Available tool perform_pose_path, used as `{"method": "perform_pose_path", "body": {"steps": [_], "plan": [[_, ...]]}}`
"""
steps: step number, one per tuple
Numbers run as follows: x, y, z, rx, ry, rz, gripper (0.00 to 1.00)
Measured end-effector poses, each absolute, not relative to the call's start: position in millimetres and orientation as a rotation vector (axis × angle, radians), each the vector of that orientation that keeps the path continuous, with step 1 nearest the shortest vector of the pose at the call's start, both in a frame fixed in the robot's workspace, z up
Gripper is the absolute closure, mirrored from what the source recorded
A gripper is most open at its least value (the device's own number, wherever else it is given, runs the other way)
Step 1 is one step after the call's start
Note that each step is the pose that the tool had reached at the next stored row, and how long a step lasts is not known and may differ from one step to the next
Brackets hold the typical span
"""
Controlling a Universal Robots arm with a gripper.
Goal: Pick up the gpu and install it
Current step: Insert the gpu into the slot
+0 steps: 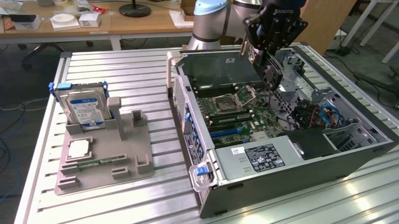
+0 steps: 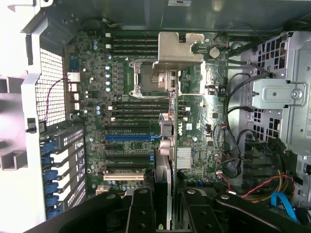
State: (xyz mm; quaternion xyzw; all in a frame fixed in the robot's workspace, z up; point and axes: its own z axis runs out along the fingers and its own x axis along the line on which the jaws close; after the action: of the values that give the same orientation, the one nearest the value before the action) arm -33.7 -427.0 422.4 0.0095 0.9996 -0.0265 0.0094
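Observation:
My gripper (image 1: 265, 49) hangs over the open computer case (image 1: 349, 154), above the motherboard (image 1: 240, 109). It is shut on the gpu (image 1: 270, 74), a thin dark card that hangs on edge below the fingers. In the wrist view the gpu (image 2: 169, 145) shows edge-on between the two black fingers (image 2: 142, 208), with its metal bracket (image 2: 180, 48) at the far end. The card stands above the board, crossing over the processor socket (image 2: 150, 80) and the expansion slots, among them a blue slot (image 2: 129, 137). Whether it touches the board I cannot tell.
At the exterior view's left, a grey holder (image 1: 103, 158) on the slatted table carries a hard drive (image 1: 84, 107) with a blue-white label, a processor chip (image 1: 79, 148) and a green memory stick (image 1: 93, 163). Cables (image 2: 252, 189) and a drive cage (image 2: 279, 92) crowd one side of the case.

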Motion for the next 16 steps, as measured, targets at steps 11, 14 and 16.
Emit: {"method": "perform_pose_path", "body": {"steps": [11,14,16], "plan": [[-33.8,-427.0,422.4,-0.096,3.118,-0.081,0.74],[-33.8,-427.2,422.4,-0.117,3.117,-0.081,0.74],[-33.8,-427.3,422.4,-0.134,3.116,-0.081,0.74]]}}
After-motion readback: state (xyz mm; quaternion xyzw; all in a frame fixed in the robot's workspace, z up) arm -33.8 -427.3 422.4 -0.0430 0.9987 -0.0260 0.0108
